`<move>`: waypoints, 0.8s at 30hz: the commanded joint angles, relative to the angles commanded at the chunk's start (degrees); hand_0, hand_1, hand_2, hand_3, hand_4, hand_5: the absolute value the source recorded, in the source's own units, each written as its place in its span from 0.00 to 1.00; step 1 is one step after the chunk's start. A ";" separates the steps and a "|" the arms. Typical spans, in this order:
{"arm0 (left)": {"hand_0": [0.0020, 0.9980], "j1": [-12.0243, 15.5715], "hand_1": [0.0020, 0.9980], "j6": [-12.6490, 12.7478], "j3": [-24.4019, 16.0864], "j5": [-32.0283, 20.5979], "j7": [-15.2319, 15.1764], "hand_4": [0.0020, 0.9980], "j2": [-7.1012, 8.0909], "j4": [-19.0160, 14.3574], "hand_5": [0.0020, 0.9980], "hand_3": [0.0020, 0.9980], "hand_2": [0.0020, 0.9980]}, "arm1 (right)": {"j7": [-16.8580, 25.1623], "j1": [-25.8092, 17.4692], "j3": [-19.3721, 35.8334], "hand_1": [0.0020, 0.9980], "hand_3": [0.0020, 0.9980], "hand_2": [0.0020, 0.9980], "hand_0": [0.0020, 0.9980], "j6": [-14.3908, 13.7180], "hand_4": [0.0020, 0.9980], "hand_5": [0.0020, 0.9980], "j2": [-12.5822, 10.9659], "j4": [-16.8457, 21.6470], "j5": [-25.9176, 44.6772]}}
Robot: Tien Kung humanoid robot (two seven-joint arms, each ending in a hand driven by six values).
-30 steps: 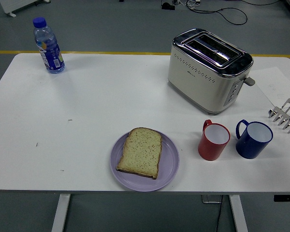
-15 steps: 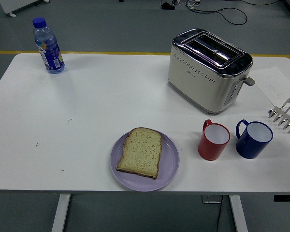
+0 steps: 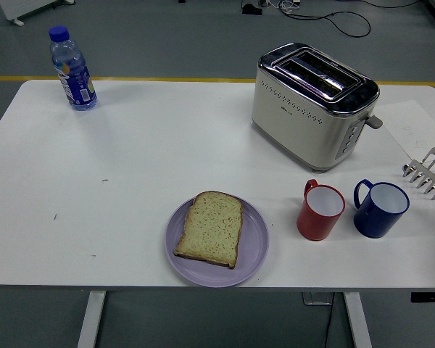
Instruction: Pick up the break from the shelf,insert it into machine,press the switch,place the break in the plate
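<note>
Reading any print proves impossible: the label on the water bottle [image 3: 73,67] and the small mark on the toaster [image 3: 314,104] are too small. A tan, brown-crusted bread slice [image 3: 212,228] is laid flat on the lilac plate [image 3: 255,245]. Neither hand is seen, so no grip can be told.
</note>
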 joint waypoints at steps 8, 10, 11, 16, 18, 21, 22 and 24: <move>0.61 0.28 0.47 -0.21 -1.27 1.81 0.01 0.28 0.00 0.00 0.93 0.55 0.47 | 0.10 0.57 1.11 0.72 0.65 0.72 0.75 -0.30 0.59 0.25 0.83 -4.25 0.04; 0.61 0.30 0.47 -0.29 -1.20 1.93 -0.02 0.28 0.00 0.00 0.93 0.55 0.47 | 0.09 0.53 1.44 0.72 0.65 0.72 0.75 -0.39 0.59 0.25 1.01 -4.95 -0.18; 0.61 0.31 0.47 -0.31 -1.16 1.95 -0.03 0.28 0.00 0.00 0.93 0.55 0.47 | 0.08 0.52 1.57 0.72 0.65 0.72 0.75 -0.41 0.59 0.25 1.09 -5.22 -0.30; 0.61 0.23 0.47 -0.52 -0.88 2.17 -0.08 0.28 0.00 0.00 0.93 0.55 0.47 | -0.02 1.13 1.95 0.71 0.64 0.72 0.74 -0.53 0.57 0.23 1.45 -6.95 -0.66; 0.61 0.14 0.47 -0.58 -0.58 1.97 -0.10 0.28 0.00 0.00 0.93 0.55 0.47 | -0.03 1.32 2.07 0.71 0.64 0.72 0.74 -0.56 0.57 0.23 1.57 -7.25 -0.78; 0.61 0.08 0.47 -0.69 0.18 1.39 -0.19 0.28 0.00 0.00 0.93 0.55 0.47 | -0.05 1.46 2.22 0.71 0.64 0.72 0.74 -0.59 0.56 0.22 1.71 -7.63 -0.97; 0.61 0.08 0.47 -0.70 0.22 1.35 -0.19 0.28 0.00 0.00 0.93 0.55 0.47 | -0.05 1.47 2.23 0.71 0.64 0.72 0.74 -0.59 0.56 0.22 1.71 -7.65 -0.98; 0.61 0.33 0.47 -0.57 1.04 -0.77 -0.46 0.28 0.00 0.00 0.93 0.55 0.47 | -0.03 1.42 2.58 0.71 0.64 0.72 0.74 -0.59 0.56 0.22 1.66 -7.72 -1.04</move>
